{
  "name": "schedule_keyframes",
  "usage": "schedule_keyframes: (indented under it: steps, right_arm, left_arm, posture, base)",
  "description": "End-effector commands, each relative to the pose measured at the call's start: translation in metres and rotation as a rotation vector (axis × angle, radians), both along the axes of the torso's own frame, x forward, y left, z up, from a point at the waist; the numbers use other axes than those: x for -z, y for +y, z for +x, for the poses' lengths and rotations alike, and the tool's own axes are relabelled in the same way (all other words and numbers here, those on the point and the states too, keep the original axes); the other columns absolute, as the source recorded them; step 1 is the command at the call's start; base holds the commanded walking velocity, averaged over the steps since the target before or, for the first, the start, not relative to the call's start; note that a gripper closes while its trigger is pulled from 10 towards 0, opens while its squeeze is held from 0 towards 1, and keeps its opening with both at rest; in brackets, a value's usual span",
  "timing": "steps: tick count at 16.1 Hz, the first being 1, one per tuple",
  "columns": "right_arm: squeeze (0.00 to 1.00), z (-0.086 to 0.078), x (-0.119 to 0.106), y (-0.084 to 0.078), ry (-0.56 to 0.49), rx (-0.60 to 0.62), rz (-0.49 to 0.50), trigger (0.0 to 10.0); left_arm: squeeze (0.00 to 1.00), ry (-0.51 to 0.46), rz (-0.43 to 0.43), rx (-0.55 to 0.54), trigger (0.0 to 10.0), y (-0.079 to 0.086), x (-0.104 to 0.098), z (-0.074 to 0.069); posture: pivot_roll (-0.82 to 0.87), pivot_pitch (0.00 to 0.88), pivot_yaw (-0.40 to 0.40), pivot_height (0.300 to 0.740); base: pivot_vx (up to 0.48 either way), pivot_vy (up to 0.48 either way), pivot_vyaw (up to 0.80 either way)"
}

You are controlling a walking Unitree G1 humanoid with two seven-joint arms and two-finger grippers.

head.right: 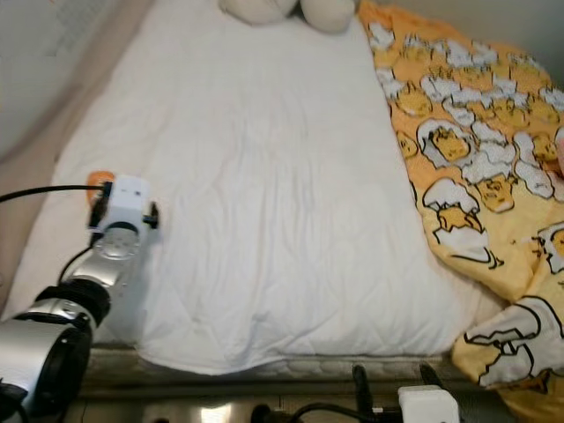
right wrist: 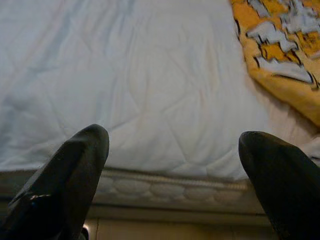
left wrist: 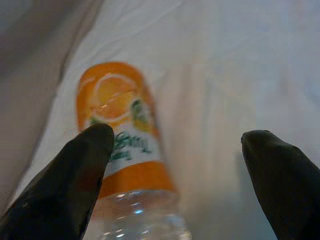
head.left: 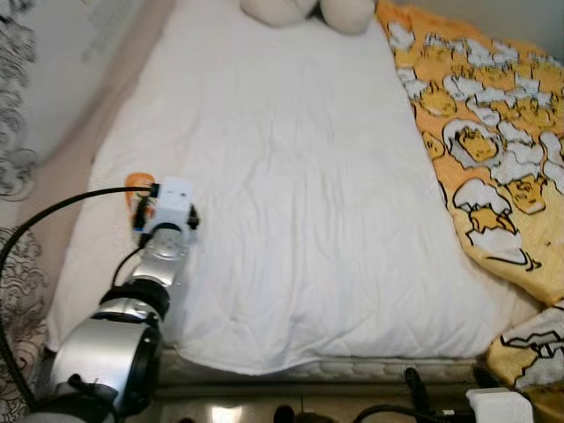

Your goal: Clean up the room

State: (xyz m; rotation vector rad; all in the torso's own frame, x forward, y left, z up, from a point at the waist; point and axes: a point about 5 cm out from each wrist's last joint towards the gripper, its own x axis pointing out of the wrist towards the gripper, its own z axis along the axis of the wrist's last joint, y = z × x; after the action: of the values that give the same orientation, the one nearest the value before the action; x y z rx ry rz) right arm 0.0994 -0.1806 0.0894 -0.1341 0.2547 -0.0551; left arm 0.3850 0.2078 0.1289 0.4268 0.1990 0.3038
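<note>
A clear plastic bottle with an orange label point(left wrist: 122, 145) lies on the white bed sheet point(head.left: 291, 194) near the bed's left edge; only its orange end point(head.left: 137, 183) peeks out past my left wrist. My left gripper point(left wrist: 175, 150) is open over the bottle, one finger point(left wrist: 75, 180) against its label and the other finger point(left wrist: 285, 180) apart on the sheet side. My right gripper point(right wrist: 172, 165) is open, raised at the foot of the bed, holding nothing.
An orange cartoon-print blanket point(head.left: 493, 141) is bunched along the bed's right side and hangs off the foot corner. Cream pillows or plush point(head.left: 308, 11) sit at the head. A beige wall and patterned curtain point(head.left: 18, 106) flank the left. My right gripper and its cable show by the mattress's foot edge.
</note>
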Motion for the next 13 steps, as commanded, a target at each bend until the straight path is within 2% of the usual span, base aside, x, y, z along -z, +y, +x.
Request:
schedule_keyframes:
  steps: [1, 3, 5, 8, 9, 12, 13]
  right_arm:
    - [0.0, -0.001, -0.003, -0.009, 0.008, 0.025, -0.024, 10.0]
    - [0.0, 0.002, -0.001, -0.008, 0.013, 0.005, -0.026, 10.0]
    - [0.0, 0.007, -0.001, -0.008, 0.015, -0.009, -0.023, 10.0]
    - [0.0, 0.011, 0.002, -0.009, 0.024, -0.018, -0.022, 10.0]
    - [0.0, 0.012, 0.003, -0.01, 0.026, -0.018, -0.023, 10.0]
    - [0.0, 0.019, 0.004, -0.01, 0.017, -0.029, -0.02, 10.0]
    - [0.0, 0.029, 0.005, -0.01, -0.002, -0.027, -0.008, 10.0]
  left_arm:
    - [0.0, 0.058, 0.064, -0.043, 10.0, 0.006, 0.016, -0.009]
    - [0.0, 0.086, 0.098, -0.094, 10.0, 0.017, 0.022, -0.014]
    - [0.0, 0.133, 0.092, -0.083, 10.0, 0.018, 0.03, -0.018]
    - [0.0, 0.202, -0.001, -0.086, 10.0, 0.019, 0.042, -0.024]
    - [0.0, 0.21, -0.017, -0.108, 0.0, 0.024, 0.043, -0.025]
    - [0.0, 0.171, -0.053, -0.082, 0.0, 0.025, 0.035, -0.021]
    - [0.0, 0.168, -0.093, -0.05, 0.0, 0.019, 0.034, -0.018]
  posture:
    - [-0.33, 0.275, -0.155, 0.74]
    - [-0.32, 0.272, -0.158, 0.74]
    - [-0.3, 0.269, -0.163, 0.74]
    - [-0.3, 0.263, -0.17, 0.74]
    - [-0.29, 0.259, -0.171, 0.74]
    - [-0.28, 0.238, -0.166, 0.74]
    - [-0.27, 0.209, -0.157, 0.74]
  base:
    - [0.0, 0.0, 0.0]
    - [0.0, 0.0, 0.0]
    - [0.0, 0.0, 0.0]
    - [0.0, 0.0, 0.0]
    - [0.0, 0.0, 0.0]
    - [0.0, 0.0, 0.0]
    - [0.0, 0.0, 0.0]
